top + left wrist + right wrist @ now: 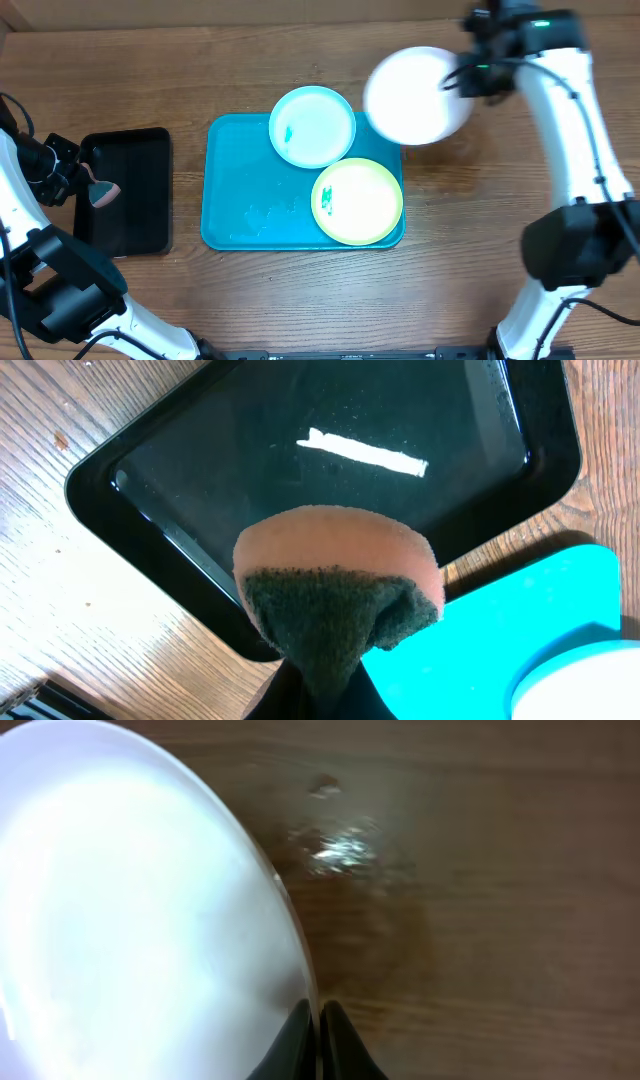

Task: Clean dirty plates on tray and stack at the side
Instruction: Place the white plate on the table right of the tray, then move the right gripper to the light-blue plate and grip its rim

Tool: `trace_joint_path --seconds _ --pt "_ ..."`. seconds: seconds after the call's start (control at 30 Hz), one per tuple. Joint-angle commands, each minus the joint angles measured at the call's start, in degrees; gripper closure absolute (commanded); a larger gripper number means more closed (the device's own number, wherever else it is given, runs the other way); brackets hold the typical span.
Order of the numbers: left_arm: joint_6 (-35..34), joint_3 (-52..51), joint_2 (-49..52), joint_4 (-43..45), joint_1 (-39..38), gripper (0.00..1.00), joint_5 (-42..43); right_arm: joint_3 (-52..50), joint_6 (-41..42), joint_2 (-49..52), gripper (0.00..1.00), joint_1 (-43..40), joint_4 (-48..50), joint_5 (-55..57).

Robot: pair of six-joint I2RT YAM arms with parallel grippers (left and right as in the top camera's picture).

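Two of the three plates down on the tray [240, 190] — light blue plate [312, 125] at the far edge, overhanging the rim, and yellow-green plate [357, 200] in the near right corner, rims meeting or just beside each other; cannot tell which. Small green smears on both, left of centre.

Third one, the white plate [415, 95], off the tray floor, up over the table [300, 300] beside the tray's far right corner. Pinched at its rim by the right gripper [455, 80], with fingers [345, 1055] squeezed narrow on the plate's edge in the right wrist view; plate surface blurred there.

Left gripper [85, 182] clamped on a sponge [340, 575] — peach foam with a dark green scouring face — above the black tray [135, 215]. Black tray on the table left of the turquoise one, near it but apart.
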Motion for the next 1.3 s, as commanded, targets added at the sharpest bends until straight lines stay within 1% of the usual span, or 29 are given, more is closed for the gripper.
trace_joint_path --seconds 0.0,0.13,0.23,0.4,0.5,0.67,0.7,0.73,0.8,0.83,0.87,0.9,0.97,1.07,1.1,1.13,1.17,1.23,1.27 --pt "1.1 1.0 -1.9 0.3 -0.9 0.96 0.6 -3.3 0.9 -1.0 0.96 -6.3 -0.2 -6.1" --pt "1.1 1.0 -1.9 0.7 -1.1 0.96 0.6 -8.0 0.9 0.0 0.96 -12.6 1.0 -7.8" --pt "1.1 1.0 -1.9 0.9 -1.1 0.96 0.6 -13.6 0.7 0.1 0.96 -15.2 5.3 -8.6" --pt "1.6 1.0 -1.9 0.8 -1.2 0.96 0.6 -21.2 0.7 0.1 0.96 -15.7 13.2 -8.7" --pt "1.6 1.0 -1.9 0.8 -1.1 0.96 0.6 -23.9 0.7 0.1 0.96 -15.6 16.5 -8.6" --pt "1.6 1.0 -1.9 0.9 -1.1 0.96 0.6 -24.3 0.7 0.1 0.96 -15.6 16.9 -8.3" --pt "1.6 1.0 -1.9 0.9 -1.2 0.96 0.6 -24.3 0.7 0.1 0.94 -15.6 16.8 -8.3" --pt "1.6 1.0 -1.9 0.9 -1.1 0.96 0.6 -24.3 0.7 0.1 0.89 -15.6 16.5 -8.3" --pt "1.6 1.0 -1.9 0.9 -1.1 0.96 0.6 -24.3 0.7 0.1 0.87 -15.6 16.2 -8.3" --pt "1.6 1.0 -1.9 0.9 -1.1 0.96 0.6 -24.3 0.7 0.1 0.83 -15.6 16.2 -8.3" --pt "1.6 1.0 -1.9 0.9 -1.1 0.96 0.6 -24.3 0.7 0.1 0.76 -15.6 16.2 -8.3" --pt "1.6 1.0 -1.9 0.9 -1.1 0.96 0.6 -24.3 0.7 0.1 0.64 -15.5 16.2 -8.6" --pt "1.6 1.0 -1.9 0.9 -1.1 0.96 0.6 -24.2 0.5 0.1 0.59 -15.4 16.4 -12.4" --pt "1.6 1.0 -1.9 1.1 -1.3 0.96 0.6 -23.6 -2.9 0.1 0.56 -14.5 17.6 -23.5" --pt "1.6 1.0 -1.9 1.4 -1.5 0.96 0.6 -23.5 -3.5 0.1 0.51 -13.3 19.9 -29.1" --pt "1.6 1.0 -1.9 1.4 -1.7 0.96 0.6 -23.5 -3.4 0.1 0.46 -12.3 21.7 -31.3" --pt "1.6 1.0 -1.9 1.4 -1.9 0.96 0.6 -23.5 -3.4 0.1 0.37 -11.3 23.5 -32.2" --pt "1.6 1.0 -1.9 1.4 -2.3 0.96 0.6 -23.5 -3.4 0.1 0.08 -8.3 27.9 -32.7" --pt "1.8 1.0 -1.9 1.4 -2.6 0.96 0.6 -23.5 -3.4 0.1 0.00 -6.5 30.4 -32.7"
